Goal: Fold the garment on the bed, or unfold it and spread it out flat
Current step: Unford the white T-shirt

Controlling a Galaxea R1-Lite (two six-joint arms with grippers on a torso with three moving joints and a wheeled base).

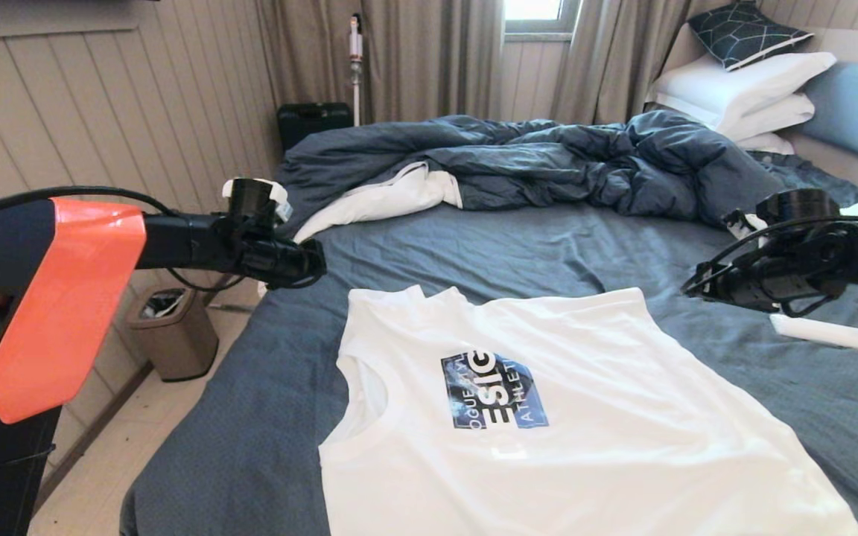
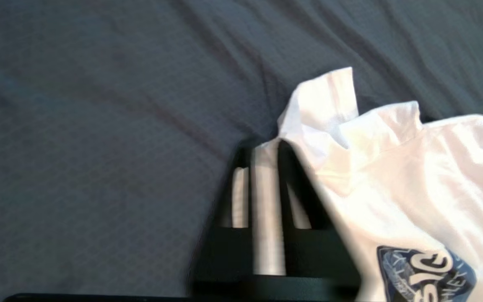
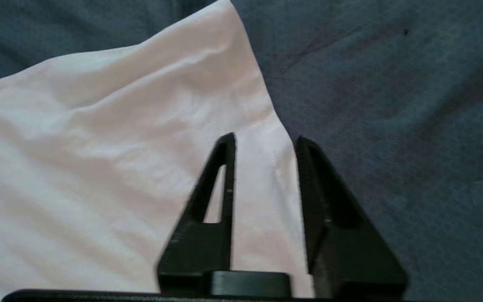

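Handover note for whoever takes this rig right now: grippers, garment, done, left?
Left gripper: raised off the bed's left edge, holding nothing.
Right gripper: open, raised at the right, empty.
White sleeveless shirt: spread on the sheet, print up, shoulder strap rumpled.
Done: spreading, mostly.
Left: smooth that strap, or begin folding.

We see a white sleeveless shirt with a blue printed logo spread flat on the near part of the bed, neck to the left. The left gripper hangs above the bed's left edge, the right gripper above its right side, both clear of the shirt. A rumpled duvet and white pillows lie at the far end.
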